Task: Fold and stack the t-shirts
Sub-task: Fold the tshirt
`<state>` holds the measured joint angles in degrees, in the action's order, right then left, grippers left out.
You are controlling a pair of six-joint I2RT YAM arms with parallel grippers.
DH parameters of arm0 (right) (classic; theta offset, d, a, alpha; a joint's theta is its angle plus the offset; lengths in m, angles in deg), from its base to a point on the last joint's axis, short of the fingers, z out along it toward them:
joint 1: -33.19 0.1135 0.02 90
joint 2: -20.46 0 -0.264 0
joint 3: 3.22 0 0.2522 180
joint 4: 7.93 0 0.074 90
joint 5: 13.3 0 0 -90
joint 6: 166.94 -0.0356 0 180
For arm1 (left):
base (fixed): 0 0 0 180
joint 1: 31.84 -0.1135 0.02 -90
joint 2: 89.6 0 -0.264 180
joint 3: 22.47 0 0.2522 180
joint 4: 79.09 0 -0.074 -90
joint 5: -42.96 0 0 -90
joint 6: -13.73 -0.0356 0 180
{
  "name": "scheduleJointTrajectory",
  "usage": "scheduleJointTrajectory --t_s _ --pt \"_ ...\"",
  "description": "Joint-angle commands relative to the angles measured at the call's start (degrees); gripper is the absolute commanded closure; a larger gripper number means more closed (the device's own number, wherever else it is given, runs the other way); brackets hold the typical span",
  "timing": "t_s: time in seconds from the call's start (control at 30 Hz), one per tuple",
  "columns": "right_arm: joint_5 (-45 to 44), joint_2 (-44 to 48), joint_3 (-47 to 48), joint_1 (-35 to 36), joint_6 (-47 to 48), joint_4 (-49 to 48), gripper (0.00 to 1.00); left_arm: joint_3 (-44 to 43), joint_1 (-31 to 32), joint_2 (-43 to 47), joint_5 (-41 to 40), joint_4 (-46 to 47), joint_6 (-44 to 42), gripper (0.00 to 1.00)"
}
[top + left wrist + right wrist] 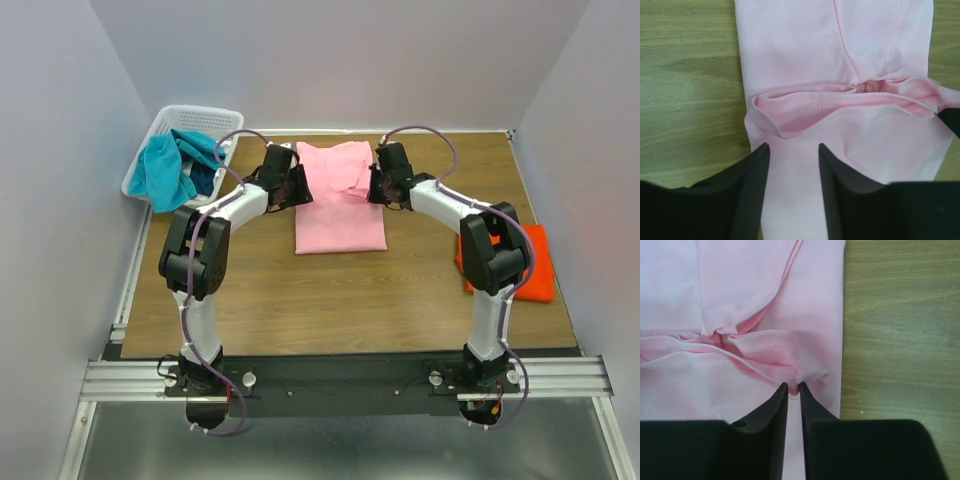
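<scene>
1. Light pink cloth t-shirt [340, 222]: partly folded into a narrow rectangle, lying flat at the middle of the far half of the brown wood-grain table [350, 300]. Its far part is bunched up between the 2 grippers.
2. Left gripper [793, 148]: at the pink shirt's left edge. Its 2 fingers are spread apart above the cloth and grasp nothing. A hemmed fold lies just beyond the tips.
3. Right gripper [792, 386]: at the shirt's right edge. Its fingers are opening from a thin slit and grasp nothing; a puckered ridge of pink cloth lies just beyond the tips.
4. Bright orange cloth t-shirt [545, 270]: flat at the table's right edge, well apart from the pink one, partly behind the right arm.
5. White slotted plastic basket [205, 112]: at the far left corner, holding 1 teal garment [165, 170], draped over the near rim, and 1 dark blue garment [203, 180].
</scene>
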<state>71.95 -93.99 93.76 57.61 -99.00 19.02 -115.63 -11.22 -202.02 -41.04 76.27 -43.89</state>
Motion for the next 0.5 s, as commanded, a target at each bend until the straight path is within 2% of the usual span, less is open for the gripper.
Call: scheduleJointTrajectory --t_s 0.0,0.1,0.13,0.17,0.2,0.23,0.27,0.47 --pt "1.4 -0.7 2.8 -0.5 1.1 -0.4 0.65 -3.1 -0.4 0.6 0.2 -1.9 -1.5 0.41" --pt "2.6 1.2 2.8 -0.5 1.6 -0.4 0.46 -3.0 -0.4 3.4 -1.2 -2.2 -1.1 0.3" --pt "3.3 3.1 2.6 -0.6 2.2 -0.4 0.3 -2.5 -0.4 4.4 -0.9 -2.0 -1.0 0.3" --pt "3.8 4.1 2.1 -0.5 2.3 -0.4 0.21 -1.8 -0.3 6.6 -0.7 -1.6 -0.9 0.23" --pt "4.4 5.1 1.6 -0.5 2.4 -0.4 0.08 -0.3 -0.3 7.7 -0.6 -1.3 -0.4 0.23" --pt "6.8 7.6 -0.1 -0.6 2.4 -0.4 0.0 0.7 -0.1 9.9 -0.5 -1.0 -0.2 0.14" --pt "8.1 8.8 -1.1 -0.5 2.3 -0.4 0.0 3.0 0.3 11.1 -0.6 -0.6 0.3 0.03" --pt "19.2 15.9 -11.9 0.5 0.2 -1.3 0.0 12.7 2.4 19.9 -0.6 0.9 2.5 0.03"
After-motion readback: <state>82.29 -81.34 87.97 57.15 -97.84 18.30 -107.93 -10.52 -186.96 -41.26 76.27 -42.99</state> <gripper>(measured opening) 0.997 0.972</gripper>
